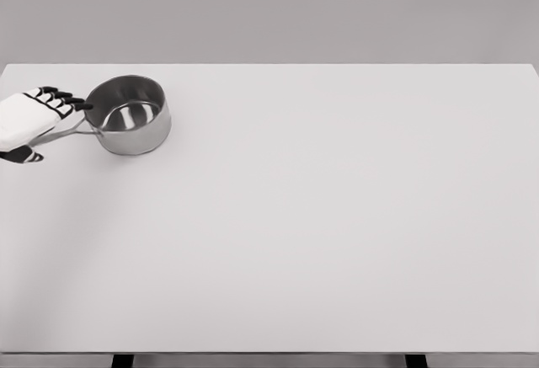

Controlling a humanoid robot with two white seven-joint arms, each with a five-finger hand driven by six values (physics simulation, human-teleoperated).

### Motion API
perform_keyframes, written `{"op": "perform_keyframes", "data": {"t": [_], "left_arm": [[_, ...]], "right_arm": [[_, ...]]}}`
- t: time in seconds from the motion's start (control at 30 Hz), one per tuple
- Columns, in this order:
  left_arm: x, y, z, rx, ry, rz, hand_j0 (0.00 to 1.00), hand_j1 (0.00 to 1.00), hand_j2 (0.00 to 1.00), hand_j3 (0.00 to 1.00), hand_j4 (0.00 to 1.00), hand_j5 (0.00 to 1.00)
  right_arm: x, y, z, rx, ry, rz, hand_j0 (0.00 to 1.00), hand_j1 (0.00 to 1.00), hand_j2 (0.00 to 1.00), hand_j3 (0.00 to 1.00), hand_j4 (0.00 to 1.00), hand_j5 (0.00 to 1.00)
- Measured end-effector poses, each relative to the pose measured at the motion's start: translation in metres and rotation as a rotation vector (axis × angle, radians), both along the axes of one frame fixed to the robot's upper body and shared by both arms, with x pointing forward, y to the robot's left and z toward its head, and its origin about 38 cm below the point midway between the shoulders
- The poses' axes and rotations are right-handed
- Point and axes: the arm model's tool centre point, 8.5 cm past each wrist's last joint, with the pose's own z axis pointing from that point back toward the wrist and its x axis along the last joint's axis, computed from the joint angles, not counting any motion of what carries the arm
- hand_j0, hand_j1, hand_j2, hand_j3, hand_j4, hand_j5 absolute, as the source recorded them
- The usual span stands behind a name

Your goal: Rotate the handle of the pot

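Observation:
A shiny steel pot (128,115) stands upright near the table's far left corner. Its thin handle (74,132) points left and slightly toward me. My left hand (44,125) comes in from the left edge and lies over the outer end of the handle. Its black-tipped fingers (66,98) are stretched out toward the pot's rim, just short of it. The thumb (22,156) sits on the near side of the handle, so the handle runs between thumb and fingers. The fingers are not curled round it. The handle's outer end is hidden under the palm.
The white table (320,233) spreads wide to the right and toward me. Its far edge runs just behind the pot, and its left edge lies under my left hand.

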Motion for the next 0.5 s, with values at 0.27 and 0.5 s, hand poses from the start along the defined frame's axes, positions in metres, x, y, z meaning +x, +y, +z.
{"op": "perform_keyframes", "data": {"t": [0.27,0.5], "left_arm": [[0.007,0.012,0.002,-0.010,0.002,0.037,1.00,1.00,1.00,1.00,1.00,1.00],[0.012,0.020,0.001,-0.025,0.007,0.065,1.00,1.00,1.00,1.00,1.00,1.00]], "right_arm": [[0.001,0.000,0.000,0.000,-0.002,0.000,1.00,1.00,1.00,1.00,1.00,1.00],[0.000,0.000,0.000,0.000,0.000,0.000,1.00,1.00,1.00,1.00,1.00,1.00]]}}
